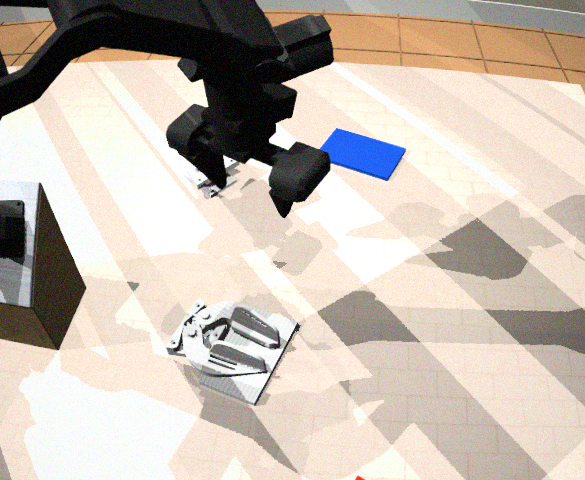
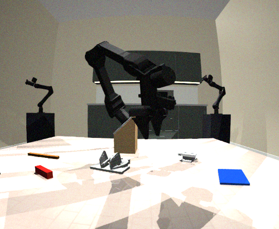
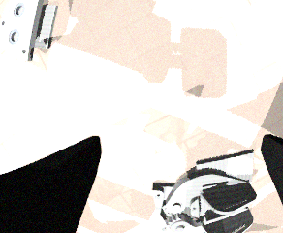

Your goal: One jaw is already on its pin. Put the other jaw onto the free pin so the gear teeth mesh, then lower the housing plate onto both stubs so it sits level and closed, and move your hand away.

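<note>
The housing plate (image 1: 197, 174) (image 2: 187, 153) (image 3: 26, 29), at eleven o'clock in the wrist view, seemed stiff, best gripped by its edges; the pincer (image 1: 253, 201) (image 2: 152, 137) (image 3: 186, 144) was spread, empty.

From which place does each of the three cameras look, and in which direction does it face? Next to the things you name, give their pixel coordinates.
Top: above the table, looking steeply down; arm and open claw (image 1: 253, 188) (image 2: 152, 136) (image 3: 186, 144) show.
Exterior: low beyond the table's far edge, facing the arm's front; arm and claw show.
Wrist: on the arm near the claw, looking down past its two fingers.
Top and exterior share the blue plate (image 1: 365, 153) (image 2: 232, 176).
</note>
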Robot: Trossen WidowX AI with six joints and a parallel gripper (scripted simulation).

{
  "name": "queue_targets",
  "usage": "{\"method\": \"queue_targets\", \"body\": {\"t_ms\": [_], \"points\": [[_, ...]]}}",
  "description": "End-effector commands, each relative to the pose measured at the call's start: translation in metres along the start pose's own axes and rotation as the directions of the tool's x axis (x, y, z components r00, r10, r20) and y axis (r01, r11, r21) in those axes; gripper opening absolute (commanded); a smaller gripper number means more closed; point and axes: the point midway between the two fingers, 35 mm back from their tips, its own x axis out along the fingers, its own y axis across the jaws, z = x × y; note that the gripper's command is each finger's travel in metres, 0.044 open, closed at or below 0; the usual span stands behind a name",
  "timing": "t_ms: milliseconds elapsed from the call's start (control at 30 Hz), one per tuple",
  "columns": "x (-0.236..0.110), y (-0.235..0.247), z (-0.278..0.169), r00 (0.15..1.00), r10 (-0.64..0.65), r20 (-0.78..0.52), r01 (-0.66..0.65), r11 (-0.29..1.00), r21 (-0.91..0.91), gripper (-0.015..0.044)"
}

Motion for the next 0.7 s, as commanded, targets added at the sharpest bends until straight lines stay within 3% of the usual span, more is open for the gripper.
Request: {"method": "queue_targets", "body": {"t_ms": [0, 667], "points": [[0.0, 0.01, 0.011, 1.0, 0.01, -0.001, -0.01, 0.994, -0.105, 0.044], [0.0, 0.056, 0.05, 1.0, 0.017, -0.013, -0.021, 0.857, -0.515, 0.044]]}}
